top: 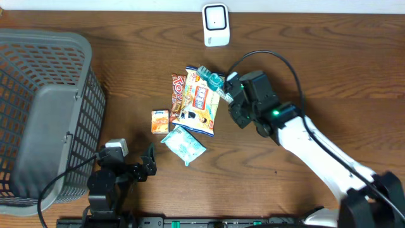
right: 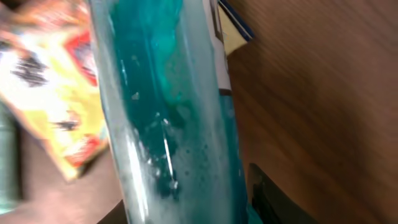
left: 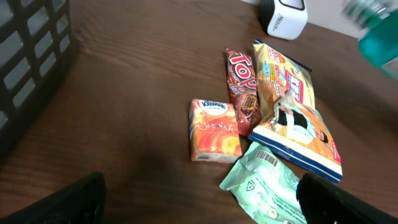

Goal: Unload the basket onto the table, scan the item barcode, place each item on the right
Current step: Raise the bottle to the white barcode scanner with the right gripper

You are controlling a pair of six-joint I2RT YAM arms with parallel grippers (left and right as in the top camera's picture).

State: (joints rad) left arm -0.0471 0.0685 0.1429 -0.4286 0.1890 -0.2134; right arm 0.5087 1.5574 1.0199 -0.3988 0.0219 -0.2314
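My right gripper (top: 229,95) is shut on a clear bottle of teal liquid (top: 212,80), held tilted above the top of the snack pile. In the right wrist view the bottle (right: 168,112) fills the frame between the dark fingers (right: 273,199); no barcode shows on it. The bottle also appears as a blur (left: 379,31) at the top right of the left wrist view. A white scanner (top: 215,25) stands at the table's far edge, beyond the bottle. My left gripper (top: 150,166) rests open near the front, its fingers (left: 74,199) wide apart, nothing between them.
On the table lie a yellow snack bag (top: 201,104), a brown chocolate bar (top: 178,92), an orange tissue pack (top: 159,121) and a green packet (top: 183,144) showing a barcode. A grey basket (top: 38,114) fills the left side.
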